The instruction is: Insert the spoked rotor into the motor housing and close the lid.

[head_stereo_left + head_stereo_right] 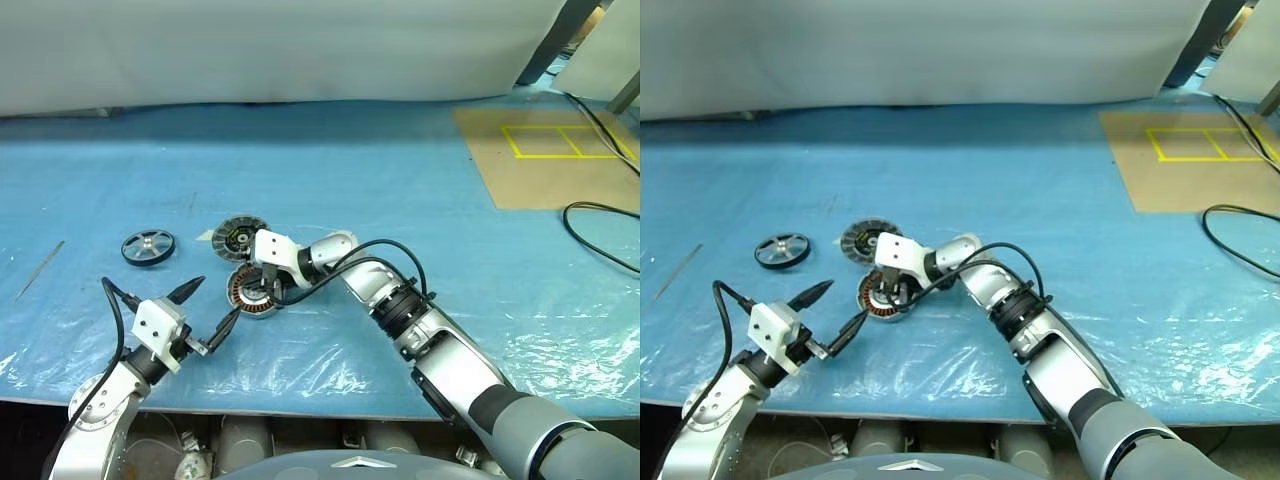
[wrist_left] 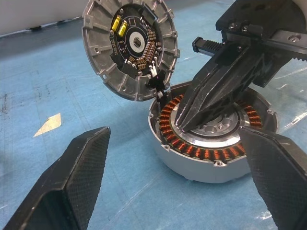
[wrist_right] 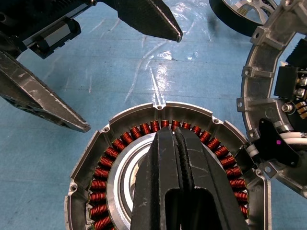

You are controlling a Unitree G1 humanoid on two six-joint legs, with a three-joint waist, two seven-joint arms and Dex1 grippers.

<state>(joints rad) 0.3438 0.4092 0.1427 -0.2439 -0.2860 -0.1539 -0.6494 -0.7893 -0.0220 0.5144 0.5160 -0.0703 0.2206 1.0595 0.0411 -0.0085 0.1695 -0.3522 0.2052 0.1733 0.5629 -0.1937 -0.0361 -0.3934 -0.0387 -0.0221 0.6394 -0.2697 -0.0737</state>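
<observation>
A counter [image 1: 420, 190] covered in crinkled blue plastic sheeting runs back to a pale wall, with a brown board marked in yellow tape [image 1: 545, 155] at its far right and a black cable [image 1: 600, 235] looping beside it. The motor housing [image 1: 252, 292] sits well back from the front edge, its ring of copper windings facing up around a silver centre. The lid [image 1: 236, 238] stands open, hinged at the housing's far edge, ribbed inner face and yellow-marked dark centre showing. The right gripper [image 3: 175, 136] has its jaws pressed together, tips down inside the housing over the silver centre. The left gripper [image 1: 205, 312] hovers just left of the housing, jaws spread wide and holding nothing. The spoked rotor [image 1: 148, 247] lies flat on the sheeting, left of the lid and apart from it.
</observation>
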